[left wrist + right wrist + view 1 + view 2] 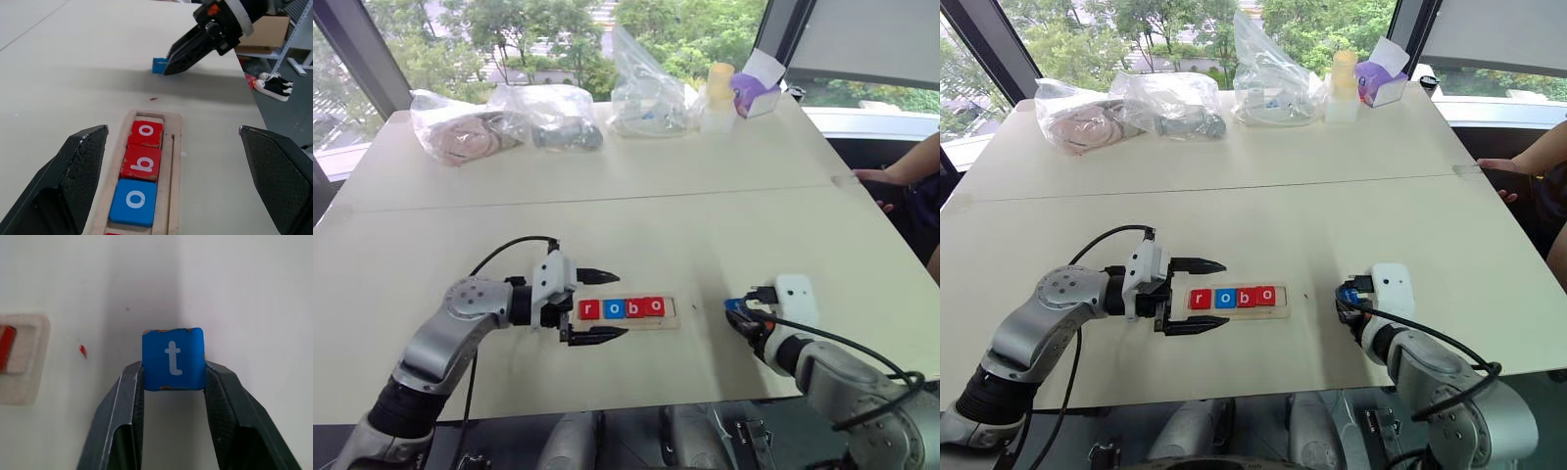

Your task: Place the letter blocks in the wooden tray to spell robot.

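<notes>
The wooden tray lies near the table's front edge. In it sit a red r, a blue o, a red b and a red o; its right end slot is bare. My left gripper is open, one finger on each long side of the tray's left half. To the right of the tray, my right gripper is shut on the blue t block, low over the table. The left wrist view shows this block beyond the tray.
Several clear plastic bags, a pale bottle and a purple box line the table's far edge. A person's hand rests at the right edge. A seam crosses the table.
</notes>
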